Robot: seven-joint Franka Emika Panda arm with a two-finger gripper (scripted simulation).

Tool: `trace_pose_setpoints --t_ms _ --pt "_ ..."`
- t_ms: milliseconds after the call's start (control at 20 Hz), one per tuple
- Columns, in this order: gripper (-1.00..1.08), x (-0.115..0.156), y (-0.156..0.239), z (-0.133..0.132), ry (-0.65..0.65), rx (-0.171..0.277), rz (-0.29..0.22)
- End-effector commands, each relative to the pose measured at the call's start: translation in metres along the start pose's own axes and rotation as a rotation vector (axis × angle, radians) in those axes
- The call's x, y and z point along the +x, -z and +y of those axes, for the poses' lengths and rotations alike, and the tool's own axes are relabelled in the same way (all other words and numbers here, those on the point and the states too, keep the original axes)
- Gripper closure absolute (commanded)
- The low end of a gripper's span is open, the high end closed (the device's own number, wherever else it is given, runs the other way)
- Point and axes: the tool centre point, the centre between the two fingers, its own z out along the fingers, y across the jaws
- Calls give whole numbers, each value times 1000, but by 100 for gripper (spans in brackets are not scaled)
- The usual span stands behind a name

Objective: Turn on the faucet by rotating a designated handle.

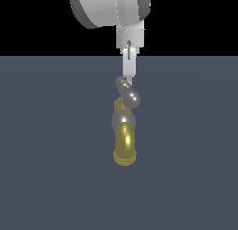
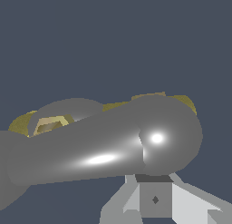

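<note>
Hanging straight down over the faucet (image 1: 124,131), my gripper (image 1: 128,80) sits at the far end of the handle (image 1: 127,91), touching or just beside it. The faucet stands on the flat grey-blue surface (image 1: 46,154) near the middle of the exterior view, its brass-yellow spout (image 1: 124,147) curving towards the camera and the silver crossbar angled across the top.

In the wrist view the crossbar (image 2: 104,146) fills the frame, one bulbous end (image 2: 170,134) just beside my finger (image 2: 155,198). Whether my jaws stand apart or together I cannot tell: only one narrow finger shape shows from outside.

The bar looks like polished metal, stiff and slick (those bright highlights suggest little friction), so a pinch on the round knob could slide off. I judge it better to push sideways on the slim shaft just inside the knob, where leverage about the brass stem (image 1: 119,104) is greatest and the bulge stops me slipping off the end.
</note>
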Motion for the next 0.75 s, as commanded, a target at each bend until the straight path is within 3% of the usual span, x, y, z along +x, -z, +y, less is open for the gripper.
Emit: trace_pose_setpoints --t_ms 0,700 --pt "108 45 2 -10 56 4 17" --pt "108 112 6 -46 98 3 32"
